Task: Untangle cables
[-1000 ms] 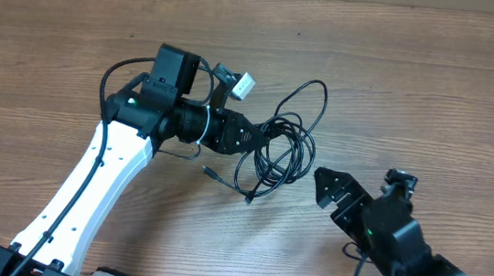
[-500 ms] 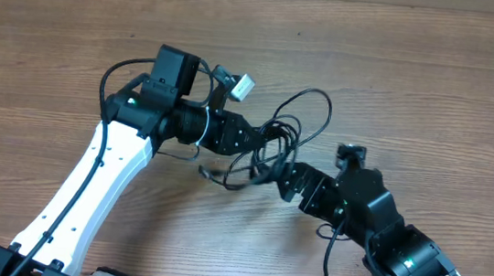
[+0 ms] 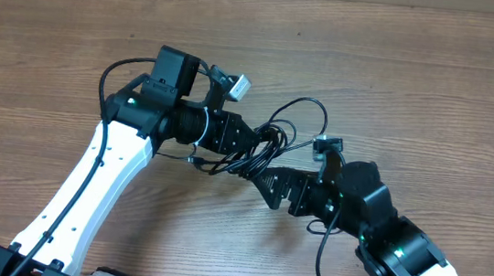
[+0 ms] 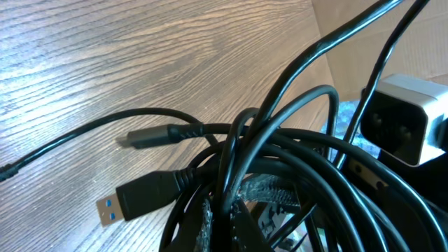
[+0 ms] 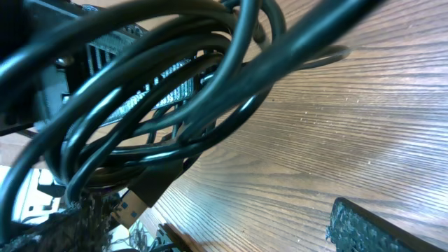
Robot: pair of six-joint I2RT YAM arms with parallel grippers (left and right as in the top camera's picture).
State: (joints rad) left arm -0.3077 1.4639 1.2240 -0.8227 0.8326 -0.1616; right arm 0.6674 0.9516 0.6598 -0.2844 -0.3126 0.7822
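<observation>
Overhead view: wooden table (image 3: 437,75) w/ two robot arms. The left arm (image 3: 96,177), white w/ a black wrist, rises from the lower left corner & bends right toward mid-frame. Its tip, the left gripper (image 3: 258,147), is clenched on a tangled bunch of thin black cables (image 3: 279,138) just left of frame centre. The bunch is gathered at the fingers, and one wide loop arcs out to the upper right. A short cable end pokes out at the bunch's lower left.

The right arm (image 3: 392,250) enters from the lower right corner. Its tip, the right gripper (image 3: 270,184), is spread wide & sits just below-right of the bunch. Can't tell if it touches the cords.

Left wrist view: cables (image 4: 280,140) fill the centre & right. At lower left, a USB plug (image 4: 133,199) w/ a blue insert. Just above it, a slimmer dark plug (image 4: 150,136). Wood grain fills the upper left.

Right wrist view: cables (image 5: 210,77) sweep across the upper left, very close to the lens. One rough-textured finger pad (image 5: 378,224) sits at bottom right, another at bottom left, well apart.
</observation>
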